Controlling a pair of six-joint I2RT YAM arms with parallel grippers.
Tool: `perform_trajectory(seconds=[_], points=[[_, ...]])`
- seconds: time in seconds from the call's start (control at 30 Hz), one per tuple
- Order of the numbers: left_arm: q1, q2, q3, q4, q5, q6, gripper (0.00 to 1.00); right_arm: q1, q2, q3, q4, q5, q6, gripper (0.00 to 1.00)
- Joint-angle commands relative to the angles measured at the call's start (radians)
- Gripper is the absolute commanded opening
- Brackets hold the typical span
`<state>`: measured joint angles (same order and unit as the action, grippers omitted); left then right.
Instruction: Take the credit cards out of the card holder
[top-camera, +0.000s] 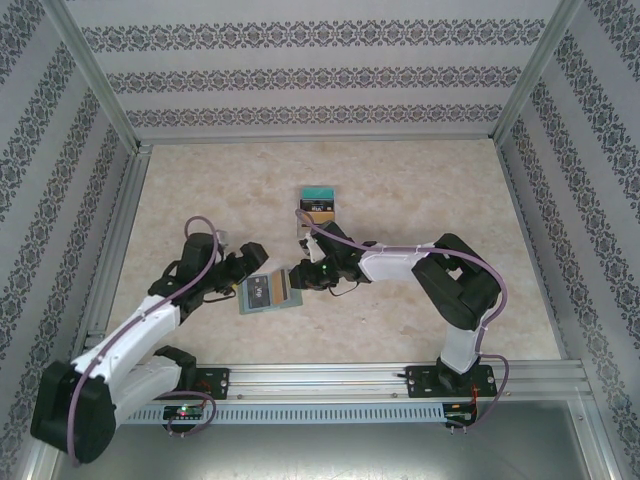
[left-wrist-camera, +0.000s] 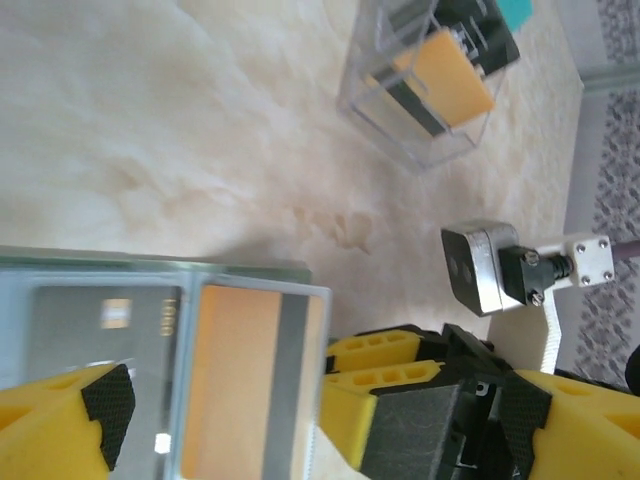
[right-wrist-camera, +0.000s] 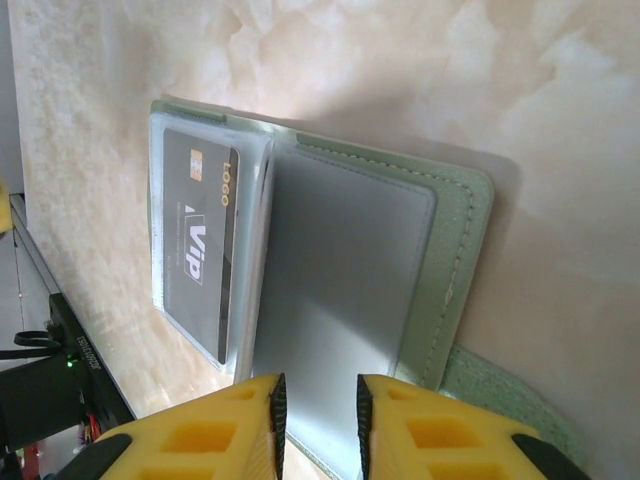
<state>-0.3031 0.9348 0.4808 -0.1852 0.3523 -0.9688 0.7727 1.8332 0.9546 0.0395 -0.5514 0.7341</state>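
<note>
Soft grey-green folding card holder (top-camera: 268, 292) is lying open. Right gripper (right-wrist-camera: 318, 415) is part open at its clear inner pocket page. Left gripper (left-wrist-camera: 250, 410) is spreading wide across the holder's opposite edge, apparently not gripping. Black plastic card (right-wrist-camera: 200, 250) and orange-brown plastic card (left-wrist-camera: 235, 380) are sitting in its pockets.

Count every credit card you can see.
5. Two in the open card holder: black VIP card, orange striped card. Three at the clear stand: orange card, black card, teal card. Others may be hidden.
</note>
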Motion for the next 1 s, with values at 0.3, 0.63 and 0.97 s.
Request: perform_trajectory(seconds=[0.3, 0.63, 0.97], points=[[0.067, -0.12, -0.182, -0.198, -0.079, -0.058, 0.95, 0.081, 0.087, 0.255, -0.158, -0.054, -0.073, 0.28], [0.076, -0.125, -0.154, -0.212, -0.072, -0.033, 0.92, 0.091, 0.137, 0.321, -0.207, -0.057, -0.08, 0.27], [0.088, -0.124, -0.144, -0.117, 0.014, -0.022, 0.73, 0.103, 0.15, 0.348, -0.314, 0.072, -0.136, 0.3]])
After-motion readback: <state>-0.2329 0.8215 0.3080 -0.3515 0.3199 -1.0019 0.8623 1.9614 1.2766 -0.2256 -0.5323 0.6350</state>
